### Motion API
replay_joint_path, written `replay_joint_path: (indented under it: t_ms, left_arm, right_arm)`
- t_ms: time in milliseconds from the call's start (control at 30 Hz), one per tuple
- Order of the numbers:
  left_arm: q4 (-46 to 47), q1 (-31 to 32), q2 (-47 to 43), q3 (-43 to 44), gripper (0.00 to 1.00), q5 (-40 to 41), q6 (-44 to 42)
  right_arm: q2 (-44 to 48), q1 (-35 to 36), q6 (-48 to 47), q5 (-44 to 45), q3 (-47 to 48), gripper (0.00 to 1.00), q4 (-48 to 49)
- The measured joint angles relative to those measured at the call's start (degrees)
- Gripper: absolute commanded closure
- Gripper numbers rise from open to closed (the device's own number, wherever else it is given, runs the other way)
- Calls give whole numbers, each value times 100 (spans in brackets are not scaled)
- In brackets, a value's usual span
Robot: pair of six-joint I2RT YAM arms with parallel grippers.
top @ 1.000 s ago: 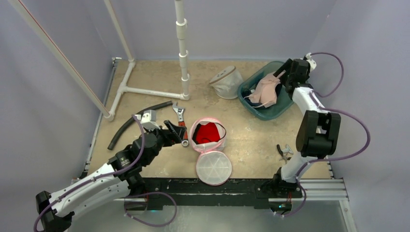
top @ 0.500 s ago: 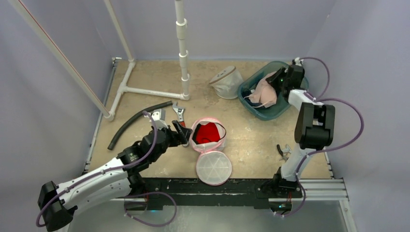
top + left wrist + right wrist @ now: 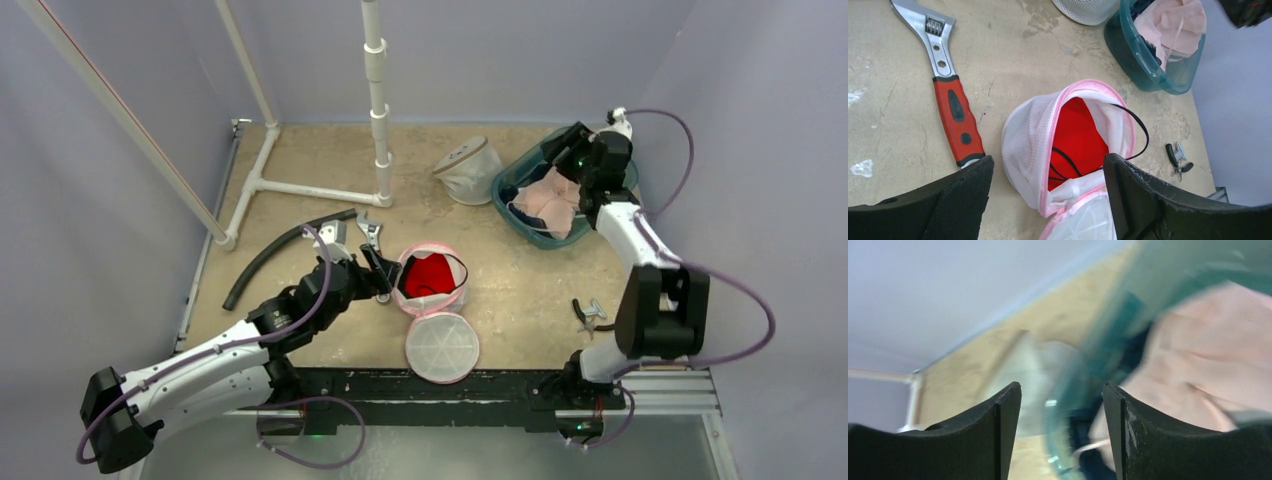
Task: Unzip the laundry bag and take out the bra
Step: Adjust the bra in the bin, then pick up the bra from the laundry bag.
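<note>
**Bag unzipped, bra still inside**

The laundry bag lies unzipped at mid-surface, toward the near edge. The red bra sits inside it. Left jaws stand wide, flanking the bag mouth. Right jaws stand apart with nothing seen gripped, over the teal tub near the far right corner, which holds a pink garment.

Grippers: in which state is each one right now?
Left gripper: open, holding nothing, at the mesh laundry bag.
Right gripper: open, holding nothing, over the teal tub.
</note>
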State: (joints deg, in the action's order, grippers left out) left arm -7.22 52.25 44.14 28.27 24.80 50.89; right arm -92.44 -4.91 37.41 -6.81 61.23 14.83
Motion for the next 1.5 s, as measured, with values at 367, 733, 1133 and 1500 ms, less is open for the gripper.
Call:
replay_joint_path:
  t_ms: [367, 733, 1133, 1500]
  left_arm:
    - [-323, 0, -162, 306, 21, 306, -280]
    - [-317, 0, 831, 374, 24, 144, -551]
    - [581, 0, 1888, 107, 54, -116, -498]
    - [968, 0, 2389, -83, 100, -33, -396]
  right_arm:
    - [2605, 2750, -763, 57, -90, 43, -26]
    - [2371, 4924, -1714, 302, -527, 44, -1534]
    - [1652, 5379, -1860, 881, -879, 44, -1834]
    - [621, 5598, -1777, 1263, -907, 26, -1429]
